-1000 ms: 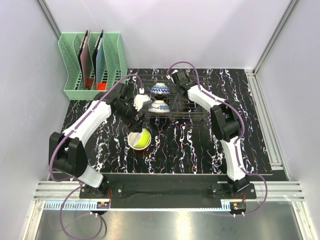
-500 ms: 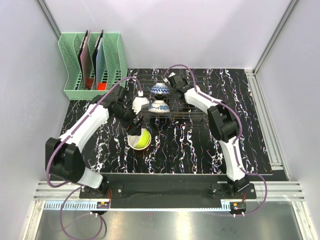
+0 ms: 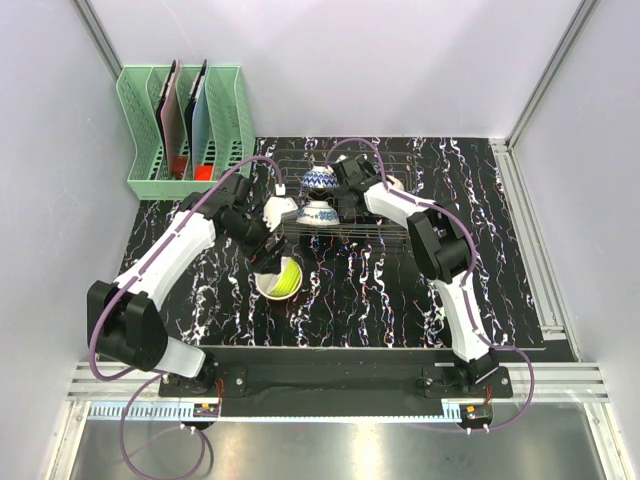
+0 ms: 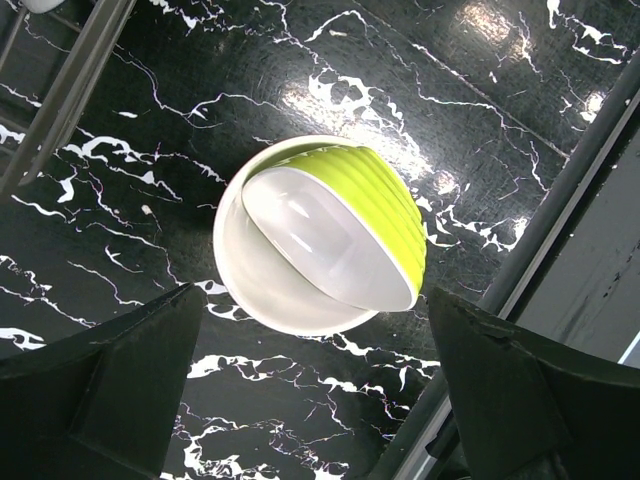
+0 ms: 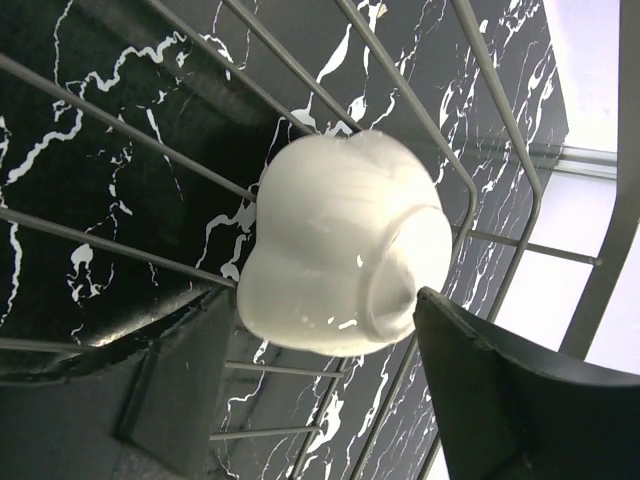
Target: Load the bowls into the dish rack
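The lime green bowl [image 3: 287,277] lies tilted inside another bowl [image 3: 266,283] that shows white inside, on the black marbled table in front of the dish rack [image 3: 375,228]. My left gripper [image 3: 267,249] hovers over them, open and empty; in the left wrist view the green bowl [image 4: 365,200] and the outer bowl [image 4: 250,270] sit just ahead of my gripper [image 4: 310,300]. Two blue-patterned bowls [image 3: 320,180] [image 3: 316,213] sit in the rack. My right gripper [image 3: 350,188] is open inside the rack. A white bowl [image 5: 340,245] [image 3: 393,183] lies on its side on the rack wires [image 5: 300,90] between my fingertips [image 5: 470,360].
A mint-green slotted holder [image 3: 185,130] with flat boards stands at the back left. The rack's near bar [image 4: 560,220] runs beside the stacked bowls. White walls and metal rails [image 3: 540,240] close the table on both sides.
My right gripper has moved down in the rack, with the white bowl between its fingertips. My left gripper has shifted slightly nearer over the green bowl.
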`<state>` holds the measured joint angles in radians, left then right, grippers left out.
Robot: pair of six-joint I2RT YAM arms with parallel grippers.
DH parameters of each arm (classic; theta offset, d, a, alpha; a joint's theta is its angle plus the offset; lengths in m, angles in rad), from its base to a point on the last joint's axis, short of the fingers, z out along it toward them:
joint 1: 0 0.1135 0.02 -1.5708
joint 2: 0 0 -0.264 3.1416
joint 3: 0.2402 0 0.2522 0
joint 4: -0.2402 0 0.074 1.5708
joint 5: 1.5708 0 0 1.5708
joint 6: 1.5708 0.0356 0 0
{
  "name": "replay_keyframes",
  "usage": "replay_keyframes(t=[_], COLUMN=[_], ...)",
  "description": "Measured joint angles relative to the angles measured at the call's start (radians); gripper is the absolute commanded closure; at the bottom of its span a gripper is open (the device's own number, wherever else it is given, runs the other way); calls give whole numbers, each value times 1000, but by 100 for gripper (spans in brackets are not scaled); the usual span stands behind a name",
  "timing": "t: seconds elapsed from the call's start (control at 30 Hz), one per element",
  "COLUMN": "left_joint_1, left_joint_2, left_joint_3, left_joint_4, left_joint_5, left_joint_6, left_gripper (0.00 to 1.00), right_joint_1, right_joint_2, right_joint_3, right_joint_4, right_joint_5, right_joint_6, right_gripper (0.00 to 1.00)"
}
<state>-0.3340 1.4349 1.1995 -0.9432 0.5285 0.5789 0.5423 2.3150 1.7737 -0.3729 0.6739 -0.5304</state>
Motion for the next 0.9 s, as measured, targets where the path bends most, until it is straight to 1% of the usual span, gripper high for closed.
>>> replay_keyframes(t=[0.17,0.33,0.57,0.73,0.83,0.9], left_joint_1=[0,0,-2,-8,-9,-10], left_joint_2=[-5,-9,1,66,102,120], left_joint_3=[-1,-18,-27,-40,-52,-56], left_joint_4=[-6,-11,-21,-14,-6,-2], left_joint_5=[26,94,159,174,175,176], left_joint_6=[12,38,61,69,71,72], left_gripper=[1,1,1,1,9,28], right_joint_1=[-1,-1,-1,-1,-1,-1], right_joint_2=[-2,-30,-92,-151,-179,-189], right_joint_3=[-10,-42,-67,-67,-67,-67], right_joint_4=[17,25,-44,-71,-80,-87], right_joint_5=[2,-4,-41,-65,-67,-69], right_joint_6=[5,21,48,62,68,74], right_gripper=[17,15,14,14,14,14])
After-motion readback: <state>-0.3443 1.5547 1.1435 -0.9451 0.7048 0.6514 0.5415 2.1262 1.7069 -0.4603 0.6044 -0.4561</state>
